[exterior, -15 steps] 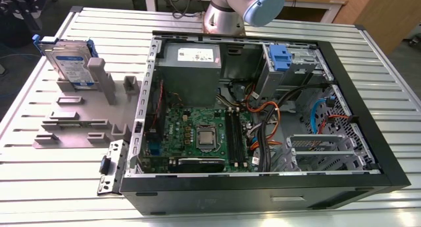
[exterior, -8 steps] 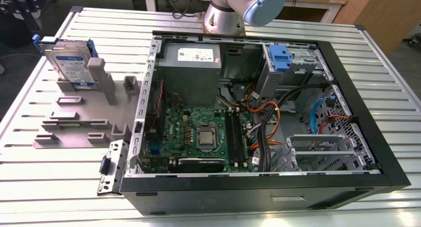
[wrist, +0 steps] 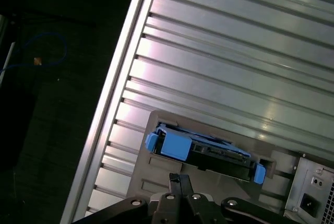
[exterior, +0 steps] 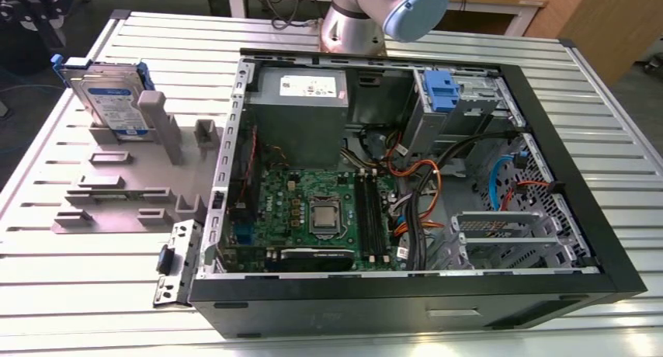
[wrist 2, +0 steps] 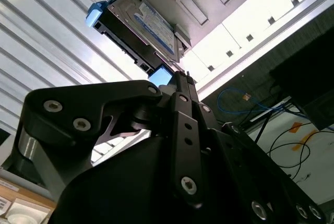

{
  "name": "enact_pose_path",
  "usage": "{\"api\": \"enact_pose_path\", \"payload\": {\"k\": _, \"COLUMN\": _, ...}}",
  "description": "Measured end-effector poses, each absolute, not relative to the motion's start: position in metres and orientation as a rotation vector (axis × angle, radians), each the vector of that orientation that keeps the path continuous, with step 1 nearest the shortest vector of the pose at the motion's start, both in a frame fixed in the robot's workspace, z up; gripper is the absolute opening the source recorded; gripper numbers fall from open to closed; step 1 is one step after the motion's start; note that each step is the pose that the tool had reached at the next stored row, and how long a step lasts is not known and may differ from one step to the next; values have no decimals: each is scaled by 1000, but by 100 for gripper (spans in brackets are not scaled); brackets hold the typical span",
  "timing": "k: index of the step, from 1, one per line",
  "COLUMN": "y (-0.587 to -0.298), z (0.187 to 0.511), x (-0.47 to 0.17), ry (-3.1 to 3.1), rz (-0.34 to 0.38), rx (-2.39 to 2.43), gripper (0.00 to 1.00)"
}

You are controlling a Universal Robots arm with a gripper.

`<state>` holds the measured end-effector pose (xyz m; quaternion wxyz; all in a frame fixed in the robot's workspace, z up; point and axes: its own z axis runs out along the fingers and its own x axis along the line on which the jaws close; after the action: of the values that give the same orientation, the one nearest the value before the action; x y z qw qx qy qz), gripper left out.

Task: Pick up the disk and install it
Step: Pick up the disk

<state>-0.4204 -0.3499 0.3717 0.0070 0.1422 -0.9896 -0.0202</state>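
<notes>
At the table (exterior: 62, 295) edge, disk (exterior: 110, 102) upright in grey holder (exterior: 116, 206), bare slats beside, claw (wrist: 180, 180) close by, tips together

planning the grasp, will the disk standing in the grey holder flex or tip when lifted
Probably rigid: the disk has a flat metal body, so flexing looks unlikely. It stands on edge in the grey holder, so a sideways push could tilt it. Its blue rails are plastic, likely smoother than the body.
</notes>
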Motion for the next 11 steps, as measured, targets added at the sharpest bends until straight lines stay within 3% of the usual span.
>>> {"api": "enact_pose_path", "payload": {"k": 11, "y": -350, "z": 372, "x": -420, "ry": -3089, "rz": -63, "rx": 480, "gripper": 11}}
